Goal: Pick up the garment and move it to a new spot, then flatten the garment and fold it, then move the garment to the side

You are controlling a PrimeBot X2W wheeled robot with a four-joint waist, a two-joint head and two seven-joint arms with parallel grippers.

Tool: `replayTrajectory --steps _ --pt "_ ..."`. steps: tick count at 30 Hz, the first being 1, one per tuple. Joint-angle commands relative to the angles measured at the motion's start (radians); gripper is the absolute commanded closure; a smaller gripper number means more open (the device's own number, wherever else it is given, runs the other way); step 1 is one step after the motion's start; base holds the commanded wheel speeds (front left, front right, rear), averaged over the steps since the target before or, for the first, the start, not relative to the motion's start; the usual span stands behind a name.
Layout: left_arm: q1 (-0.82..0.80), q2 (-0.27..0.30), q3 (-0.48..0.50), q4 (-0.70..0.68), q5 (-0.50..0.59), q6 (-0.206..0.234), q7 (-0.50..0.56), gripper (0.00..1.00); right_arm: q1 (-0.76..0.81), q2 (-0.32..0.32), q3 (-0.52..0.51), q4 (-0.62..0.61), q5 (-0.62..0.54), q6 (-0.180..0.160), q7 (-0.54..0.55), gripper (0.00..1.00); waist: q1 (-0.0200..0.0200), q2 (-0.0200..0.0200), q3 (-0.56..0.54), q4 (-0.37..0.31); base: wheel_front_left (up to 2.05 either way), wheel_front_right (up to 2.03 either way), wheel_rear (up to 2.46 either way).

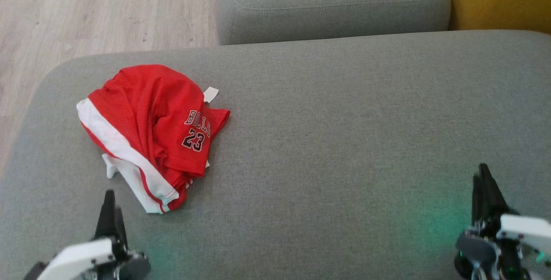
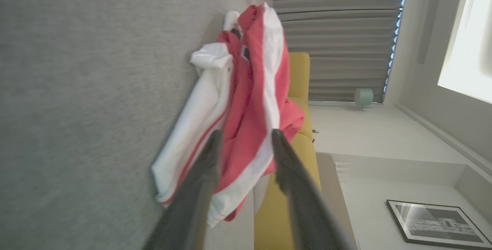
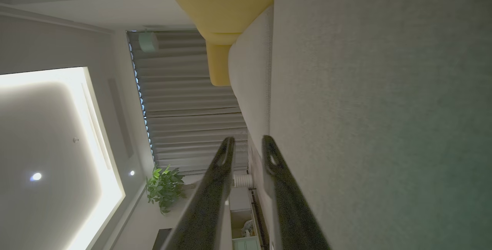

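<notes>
- Red mesh garment (image 1: 150,133), with a white band and "BULLS 23" printed on it, lay bunched in a heap on the left part of the grey sofa seat (image 1: 344,142), near that seat's left edge
- Nothing of the task looked done, as far as the frames showed: the cloth was crumpled, its layers doubled over one another and a white label (image 1: 210,94) sticking out at the far edge, so it was neither flattened nor folded
- Left gripper (image 1: 109,196) stood just below the heap in the head view, close to the white hem but apart from it; in the left wrist view its jaws were parted, with the garment lined up beyond the gap and none of it between them
- Right gripper (image 1: 484,172) hovered well apart from the garment, over bare seat at the lower right; its wrist view showed a narrow gap between the jaws and nothing held
- Judged from this, the first pick-up was not yet made, and the move to a new spot, the flattening, the folding and the shift aside were all left to do
- Beyond the seat lay a second grey cushion (image 1: 331,4), a yellow seat (image 1: 499,0) and wooden floor (image 1: 86,13)
</notes>
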Motion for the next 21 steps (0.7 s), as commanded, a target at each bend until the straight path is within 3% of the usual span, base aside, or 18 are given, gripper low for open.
replayTrajectory --steps 1,11,21 --pt "-0.003 0.000 -0.002 -0.008 0.001 0.000 -0.003 0.00 -0.004 -0.001 0.003 -0.009 -0.001 0.000 -0.003 0.00 0.0000 0.0000 0.000 0.000 0.00 0.00 0.00" --pt "0.001 0.001 -0.012 -0.024 0.021 -0.001 -0.032 0.00 -0.005 -0.001 0.025 -0.028 -0.025 0.000 -0.033 0.00 0.0000 0.0000 0.000 0.000 0.00 0.00 0.00" --pt "0.002 0.002 0.007 -0.044 0.091 -0.001 -0.062 0.00 -0.007 -0.002 0.011 -0.045 -0.148 0.000 -0.062 0.00 0.0000 0.0000 -0.001 0.003 0.00 0.00 0.00"
